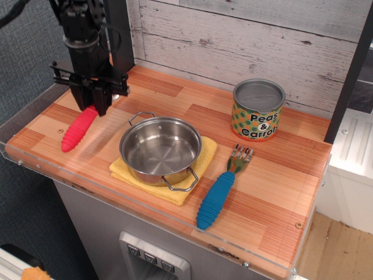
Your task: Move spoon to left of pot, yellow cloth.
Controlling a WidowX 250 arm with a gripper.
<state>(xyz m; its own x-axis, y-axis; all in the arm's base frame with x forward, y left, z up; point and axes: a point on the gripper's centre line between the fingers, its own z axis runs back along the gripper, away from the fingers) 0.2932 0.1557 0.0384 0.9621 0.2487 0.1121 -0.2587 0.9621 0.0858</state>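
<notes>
Spoon [78, 129] is found at the left side of the table [274, 175], its ribbed red handle angled down toward the front-left edge and its upper end pinched between the fingers of the end effector [93, 100], which looks pressed together on it. The silver bowl is hidden behind those fingers, so nothing can be said about it. Off to the right, the pot [161, 149] is seated on the yellow cloth [189, 181], clearly apart from the handle, so the placement looks close, only the lowering and release are left.

Risk-wise: the handle tip is close to the table's front-left lip, so if it's let go while tilted, it could probably roll or slide toward that edge. A snagged finger on release could also drag it back.

Count: one spoon, one pot, one yellow cloth, one blue-handled fork [218, 192], one "Peas & Carrots" can [257, 111].
</notes>
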